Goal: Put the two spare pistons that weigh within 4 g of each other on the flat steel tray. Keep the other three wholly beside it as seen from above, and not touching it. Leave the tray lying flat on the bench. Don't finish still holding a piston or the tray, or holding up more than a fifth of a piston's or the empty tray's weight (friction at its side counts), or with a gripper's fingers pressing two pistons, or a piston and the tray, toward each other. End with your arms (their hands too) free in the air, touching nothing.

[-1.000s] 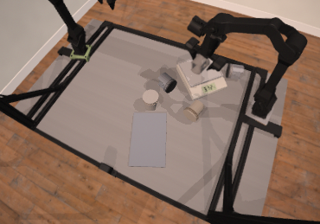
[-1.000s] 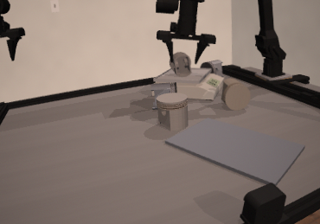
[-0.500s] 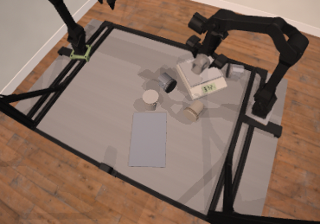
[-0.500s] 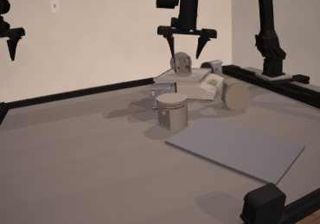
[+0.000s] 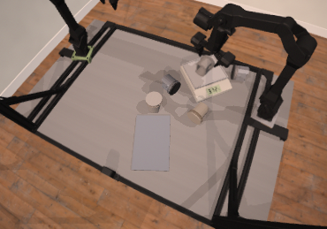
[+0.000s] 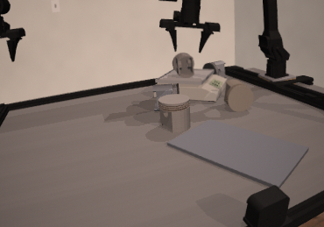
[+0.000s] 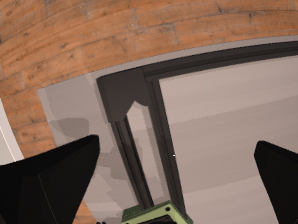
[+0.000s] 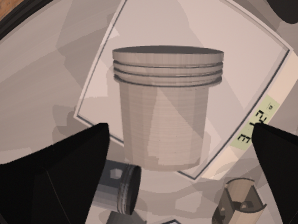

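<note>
Top view is catching five pistons off the flat steel tray, the one nearest the action lying on its side on the pan of the digital scale (image 5: 197, 95) (image 6: 194, 93) (image 8: 286, 75). That grey piston (image 5: 204, 65) (image 6: 183, 64) (image 8: 162, 110) is resting on the scale, whose green readout (image 5: 213, 90) (image 6: 215, 83) (image 8: 255, 122) is showing figures too blurred to read surely. Directly above the scale, the right pincer (image 5: 209, 59) (image 6: 188, 51) (image 8: 184, 132) is hovering partly spread and gripping nothing, its tips standing above the piston. Just beside the scale, a dark piston (image 5: 171, 84) (image 6: 165, 96) (image 8: 117, 187) is lying on its side. Near the scale's readout side, a tan piston (image 5: 199, 113) (image 6: 240, 95) (image 8: 240, 200) is also lying down. Another piston (image 5: 240, 72) (image 6: 215, 67) is sitting close to the scale, on the side toward the right arm's base. Farther from the scale, a pale-topped piston (image 5: 154, 100) (image 6: 175, 113) is standing upright. Beyond it, well apart from the scale, the steel tray (image 5: 151, 142) (image 6: 241, 150) is lying flat on the worktop (image 5: 102, 111) (image 6: 88, 159) (image 7: 225, 125). Farthest from the scale, the left pincer (image 5: 107, 4) (image 6: 12, 49) (image 7: 181, 147) is hanging wide open in the air, holding nothing.
</note>
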`<state>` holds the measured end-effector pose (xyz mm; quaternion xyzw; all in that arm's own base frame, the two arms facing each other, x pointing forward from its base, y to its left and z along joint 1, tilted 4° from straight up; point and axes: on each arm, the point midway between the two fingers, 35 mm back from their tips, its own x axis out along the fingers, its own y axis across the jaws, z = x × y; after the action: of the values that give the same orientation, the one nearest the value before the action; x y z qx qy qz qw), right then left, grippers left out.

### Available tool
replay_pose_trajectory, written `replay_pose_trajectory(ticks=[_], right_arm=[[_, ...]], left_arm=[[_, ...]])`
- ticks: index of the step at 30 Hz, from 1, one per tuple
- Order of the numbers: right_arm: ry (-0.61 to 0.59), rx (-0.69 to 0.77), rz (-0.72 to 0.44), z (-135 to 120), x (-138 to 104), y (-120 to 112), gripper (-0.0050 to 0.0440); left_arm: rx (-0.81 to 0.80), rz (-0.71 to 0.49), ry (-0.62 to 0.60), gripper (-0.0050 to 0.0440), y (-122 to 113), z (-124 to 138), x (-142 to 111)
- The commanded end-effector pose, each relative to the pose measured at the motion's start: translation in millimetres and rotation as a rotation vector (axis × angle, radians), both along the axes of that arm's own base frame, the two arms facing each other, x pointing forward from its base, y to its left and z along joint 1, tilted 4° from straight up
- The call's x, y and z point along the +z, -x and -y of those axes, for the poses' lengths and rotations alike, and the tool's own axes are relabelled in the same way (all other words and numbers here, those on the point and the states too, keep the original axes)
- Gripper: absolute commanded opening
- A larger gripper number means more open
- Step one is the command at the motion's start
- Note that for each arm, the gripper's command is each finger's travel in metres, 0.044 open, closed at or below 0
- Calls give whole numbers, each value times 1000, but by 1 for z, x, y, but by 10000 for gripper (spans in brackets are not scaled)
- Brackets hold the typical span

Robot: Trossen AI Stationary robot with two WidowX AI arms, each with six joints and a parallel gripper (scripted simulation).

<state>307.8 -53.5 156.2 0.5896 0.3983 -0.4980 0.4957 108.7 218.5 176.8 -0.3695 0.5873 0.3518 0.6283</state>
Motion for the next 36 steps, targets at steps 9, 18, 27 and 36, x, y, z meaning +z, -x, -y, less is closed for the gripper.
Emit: replay_pose_trajectory(ticks=[9,18,27,36], right_arm=[[6,-2,11,0,23,3,378],[11,2,12,0,37,4,378],[36,214,-4,0,37,4,378],[58,399,-19,0,37,4,378]], left_arm=[[-1,2,2,440,0,0,0],[-1,2,2,440,0,0,0],[-1,2,2,440,0,0,0],[-1,2,2,440,0,0,0]])
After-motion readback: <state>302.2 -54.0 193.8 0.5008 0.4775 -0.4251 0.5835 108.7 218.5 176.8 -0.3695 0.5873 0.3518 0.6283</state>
